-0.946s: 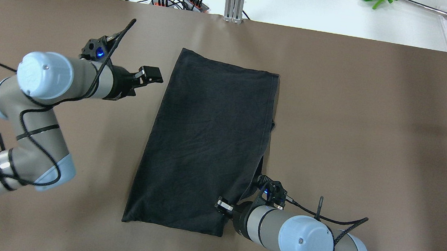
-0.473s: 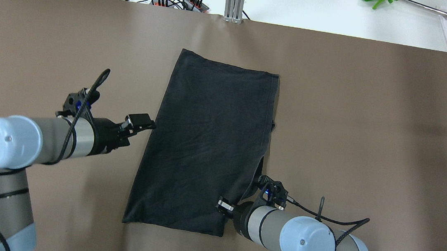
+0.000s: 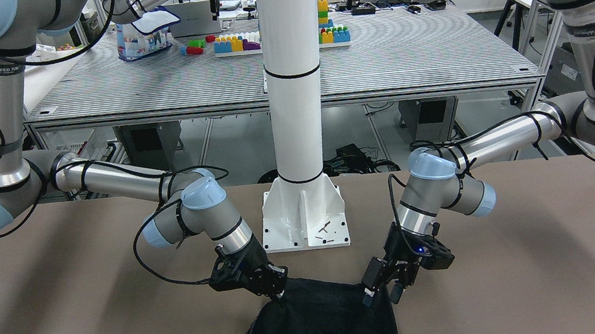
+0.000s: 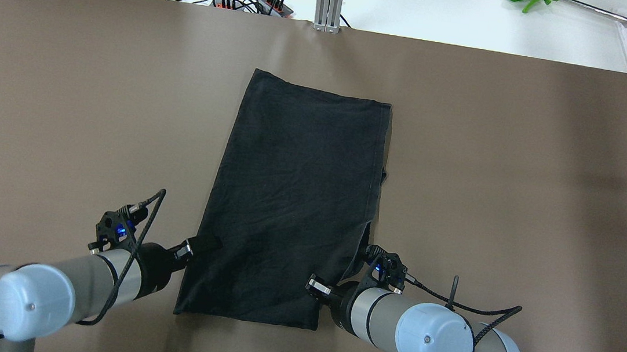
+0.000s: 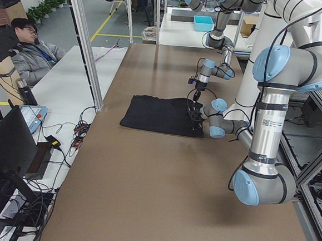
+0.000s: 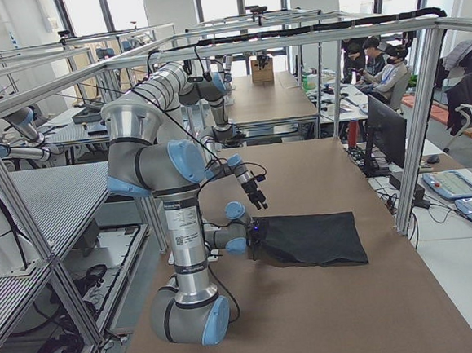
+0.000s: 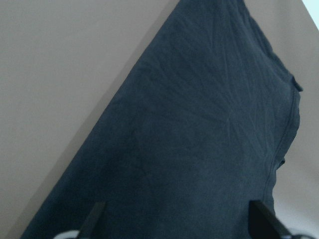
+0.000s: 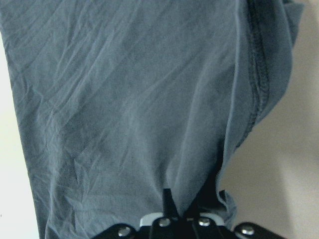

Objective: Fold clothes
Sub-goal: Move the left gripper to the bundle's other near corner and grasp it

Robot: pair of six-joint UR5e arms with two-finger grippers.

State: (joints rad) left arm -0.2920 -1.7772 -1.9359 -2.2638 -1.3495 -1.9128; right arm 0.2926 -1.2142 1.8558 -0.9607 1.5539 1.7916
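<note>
You are at the grasping step of a fold. The clothes (image 4: 294, 197), one black piece, lie flat in the middle of the brown tabletop (image 4: 521, 192). The long side runs away from the robot and the near edge sits between the two arms.

Your right end effector (image 4: 318, 288) is clamped on the near right corner. The right wrist view shows fabric pinched between its closed fingers, with the stitched side hem rising in a soft ridge toward them. Your left end effector (image 4: 204, 244) is spread wide at the near left edge. Its fingers (image 7: 262, 219) stand well apart above the cloth, with nothing gripped between them.

I judge the next move to be lowering the left onto the near left corner and closing there. After that, lift both corners together and carry them toward the far edge.

The fabric is matte, soft and finely creased, roughly rectangular and slightly skewed. It will likely sag and drag, so keep the two corners level.
</note>
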